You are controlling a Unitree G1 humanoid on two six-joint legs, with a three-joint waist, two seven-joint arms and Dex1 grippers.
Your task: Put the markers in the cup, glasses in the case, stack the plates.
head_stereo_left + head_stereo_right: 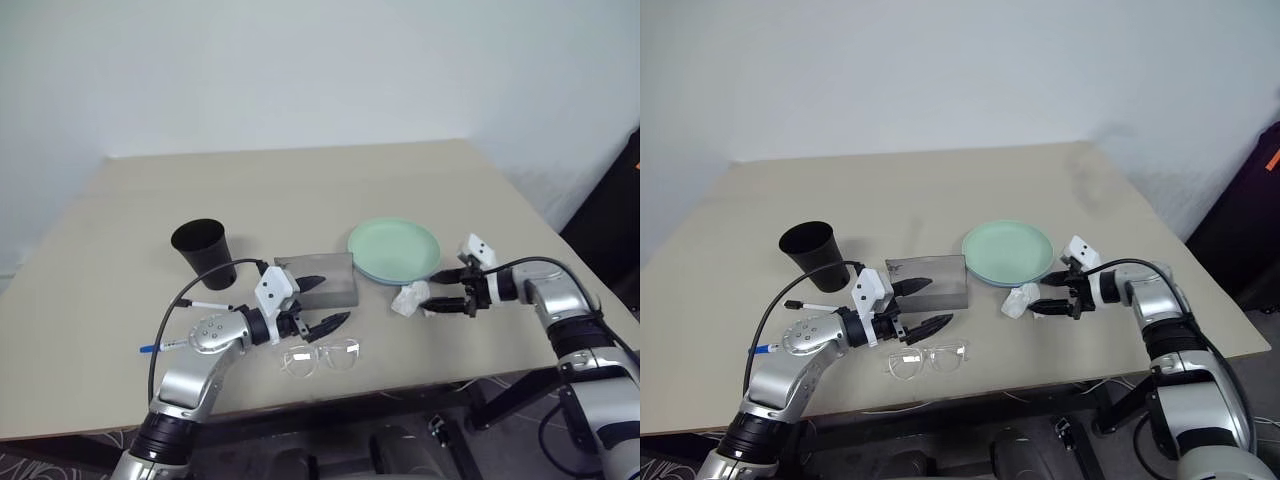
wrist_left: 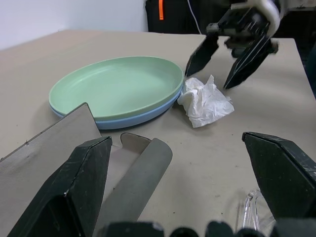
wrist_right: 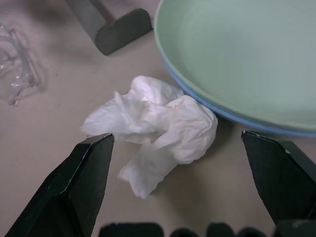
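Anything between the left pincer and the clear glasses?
Nothing visible. The open left pincer hangs above the clear-framed glasses lying on the beige table; the grey rectangular case sits behind it.

Two plates (image 1: 394, 250); two markers (image 1: 165, 346)

place: lab-like test room | cues: bare white wall (image 1: 300, 70), plain beige table (image 1: 300, 180)

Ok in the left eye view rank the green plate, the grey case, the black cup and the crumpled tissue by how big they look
1. Green plate.
2. Grey case, though the left gripper covers part of it.
3. Black cup, close to the case, so that pair is unsure.
4. Crumpled tissue, clearly smallest.
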